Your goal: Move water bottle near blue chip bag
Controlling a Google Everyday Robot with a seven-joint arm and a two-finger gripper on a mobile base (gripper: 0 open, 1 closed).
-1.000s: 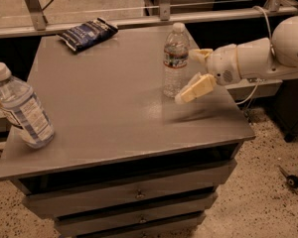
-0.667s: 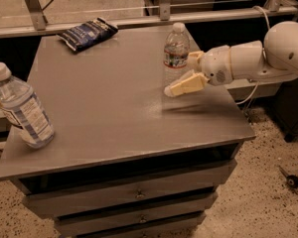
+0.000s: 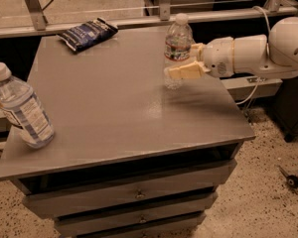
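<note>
Shifting the slim clear plastic water bottle [image 3: 178, 41] slightly rearward on the grey drawer cabinet [image 3: 114, 113] since a second ago. Clenching it between the cream fingers [image 3: 186, 72] of the gripper [image 3: 180, 60] at the cabinet's right rear. Leaving the dark navy crinkled foil chip bag [image 3: 88, 33] lying at the cabinet's left rear corner. Resting on speckled flooring [image 3: 268, 197], backing onto a metal rail [image 3: 139, 21].

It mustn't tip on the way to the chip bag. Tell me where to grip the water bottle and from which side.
Grip the water bottle at mid-body, just below the label, coming in level from the table's right edge in this view. It stands upright, slim and round, so parallel jaws span it. The gripper is shut on it there.
</note>
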